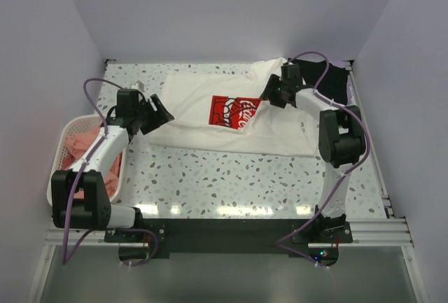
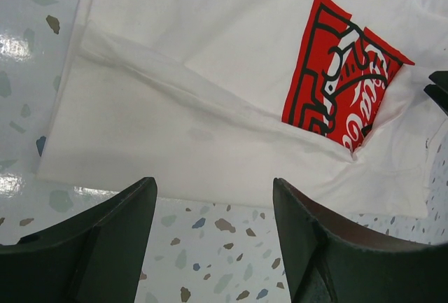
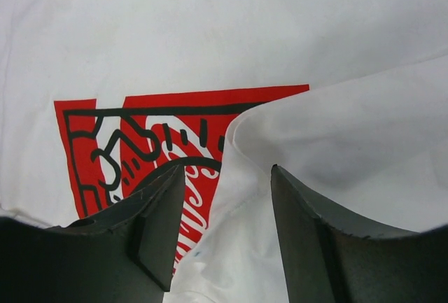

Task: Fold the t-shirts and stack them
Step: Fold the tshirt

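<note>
**T-SHIRTS: STOCK ON TABLE**

- White shirt [image 1: 203, 117], 1: spread on the table [image 1: 231, 177], its right part folded over the print's edge.
- Print [image 2: 343, 86], 1: red square with black line figures. The white cursive script looks like Coca-Cola lettering and is partly covered.
- Black shirt [image 1: 338, 79], 1: far right corner, beneath the right arm.
- Pink shirts [image 1: 80, 145]: in the basket [image 1: 52, 177] at left; count cannot be told.
- Left gripper [image 2: 213, 191]: spread wide and empty, just off the white shirt's edge.
- Right gripper [image 3: 227, 177]: jaws parted over the folded edge, pinching nothing.

Pale walls [image 1: 210, 9] enclose a glossy speckled table [image 1: 231, 177]
</note>
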